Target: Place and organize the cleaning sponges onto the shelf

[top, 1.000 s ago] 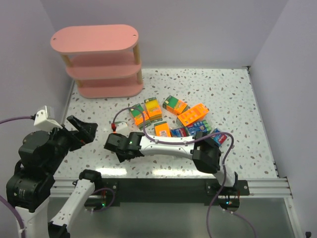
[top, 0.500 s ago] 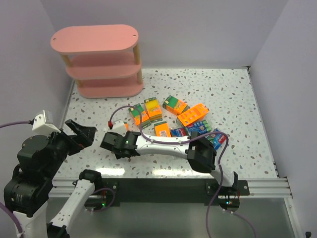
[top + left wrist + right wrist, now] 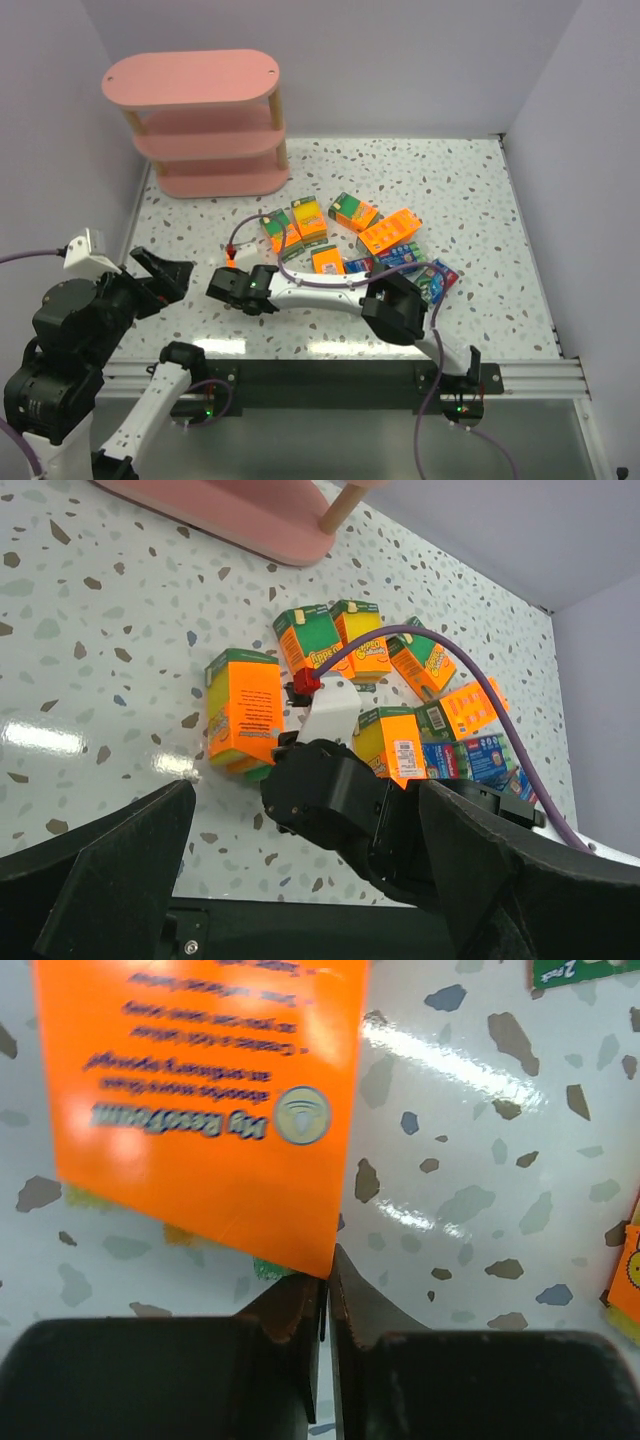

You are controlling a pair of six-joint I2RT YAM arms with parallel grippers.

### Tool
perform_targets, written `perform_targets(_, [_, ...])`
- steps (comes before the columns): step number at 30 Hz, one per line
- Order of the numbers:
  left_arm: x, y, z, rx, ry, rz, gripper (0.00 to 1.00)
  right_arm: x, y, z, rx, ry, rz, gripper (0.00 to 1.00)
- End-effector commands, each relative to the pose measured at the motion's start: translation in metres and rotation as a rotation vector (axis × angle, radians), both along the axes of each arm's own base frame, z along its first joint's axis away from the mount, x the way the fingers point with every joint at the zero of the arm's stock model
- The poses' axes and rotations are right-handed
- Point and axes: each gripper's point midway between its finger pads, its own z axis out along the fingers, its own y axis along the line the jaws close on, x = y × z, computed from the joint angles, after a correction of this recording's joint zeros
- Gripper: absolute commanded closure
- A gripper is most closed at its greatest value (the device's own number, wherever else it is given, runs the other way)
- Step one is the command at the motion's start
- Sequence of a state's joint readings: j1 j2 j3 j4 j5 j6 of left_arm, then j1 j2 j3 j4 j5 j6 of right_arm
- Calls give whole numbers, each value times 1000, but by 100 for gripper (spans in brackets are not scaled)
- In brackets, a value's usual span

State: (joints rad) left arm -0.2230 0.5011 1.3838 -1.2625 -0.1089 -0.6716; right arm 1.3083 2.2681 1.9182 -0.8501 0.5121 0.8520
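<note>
One orange sponge pack lies at the closed right end effector.

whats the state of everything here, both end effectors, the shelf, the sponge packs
left end effector: open, empty
right end effector: shut, tips at a corner of the orange pack
orange pack: lying flat on the table, apart from the cluster
other sponge packs: wrapped, in a loose cluster on the table
shelf: upright, no packs seen on it
</note>
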Motion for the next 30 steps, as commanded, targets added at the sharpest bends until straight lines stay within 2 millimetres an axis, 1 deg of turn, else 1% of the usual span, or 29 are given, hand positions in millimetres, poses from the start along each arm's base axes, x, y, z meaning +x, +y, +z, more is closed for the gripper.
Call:
perform_targets(1, [-6, 3, 3, -12, -17, 11, 0, 15, -3, 14, 49, -70, -46, 94])
perform_targets(2, [-6, 3, 2, -12, -13, 10, 0, 16, -3, 18, 60, -78, -45, 100])
perform_targets(4, [-6, 3, 1, -14, -14, 11, 0, 18, 3, 36, 120, -93, -34, 100])
perform_targets(5, [-5, 3, -1, -12, -11, 10, 0, 16, -1, 35, 114, -91, -13, 100])
perform_targets(6, [-5, 2, -2, -16, -10, 12, 0, 16, 6, 59, 199, -106, -2, 100])
perform_targets(7, [-5, 2, -3, -17, -9, 13, 0, 12, 8, 66, 238, -84, 18, 100])
perform_targets(8, [-4, 1, -5, -20, -4, 11, 0, 7, -1, 58, 242, -60, 23, 100])
perform_targets(9, [-4, 1, -5, -25, -5, 8, 0, 10, 6, 73, 330, -61, 19, 100])
perform_targets(10, [-4, -2, -4, -41, -15, 2, 0, -1, -1, 79, 386, -14, 35, 100])
perform_targets(11, [-2, -5, -7, -51, -10, -7, 0, -4, -1, 89, 443, 1, 44, 100])
perform_targets(12, [-1, -8, -7, -70, -13, -21, 0, -1, 6, 104, 538, 8, 54, 100])
perform_targets(13, [0, -14, -5, -94, -27, -45, 0, -6, -2, 114, 591, 29, 56, 100])
perform_targets(14, [2, -18, -11, -105, -14, -58, 0, -16, 1, 121, 650, 86, 97, 100])
perform_targets(15, [3, -22, -12, -117, -12, -74, 0, -12, 4, 137, 732, 86, 105, 100])
perform_targets(16, [5, -26, -10, -140, -28, -86, 0, -13, 2, 147, 779, 98, 114, 100])
perform_targets(17, [7, -31, -15, -154, -15, -104, 0, -22, -2, 160, 849, 127, 142, 100])
perform_targets(18, [8, -37, -16, -175, -13, -128, 0, -18, -8, 170, 886, 128, 141, 100])
perform_targets(19, [8, -45, -10, -204, -42, -170, 0, -19, -15, 165, 900, 152, 128, 100])
perform_targets(20, [11, -51, -16, -224, -31, -189, 0, -19, -23, 185, 953, 138, 129, 100])
perform_targets(21, [12, -57, -14, -249, -42, -214, 0, -14, -28, 194, 997, 137, 126, 100])
perform_targets(22, [11, -69, 0, -308, -94, -279, 0, -12, -35, 191, 1013, 156, 94, 100])
perform_targets(23, [14, -77, -6, -338, -89, -308, 0, -9, -41, 207, 1063, 142, 92, 100])
perform_targets(24, [15, -84, -2, -393, -98, -332, 0, -2, -47, 213, 1090, 144, 78, 100])
perform_targets(25, [15, -91, 14, -433, -174, -373, 0, -1, -51, 213, 1115, 163, 56, 100])
perform_targets(26, [16, -101, 3, -465, -151, -421, 0, 0, -53, 219, 1147, 170, 56, 100])
perform_targets(27, [17, -105, 4, -510, -149, -438, 0, 6, -55, 236, 1212, 155, 59, 100])
perform_targets(28, [13, -112, 13, -540, -195, -491, 0, 2, -56, 238, 1250, 191, 61, 100])
perform_targets(29, [18, -117, 0, -561, -166, -502, 0, 3, -55, 253, 1312, 178, 77, 100])
perform_targets(30, [18, -120, -1, -598, -159, -515, 0, 5, -57, 259, 1343, 177, 76, 100])
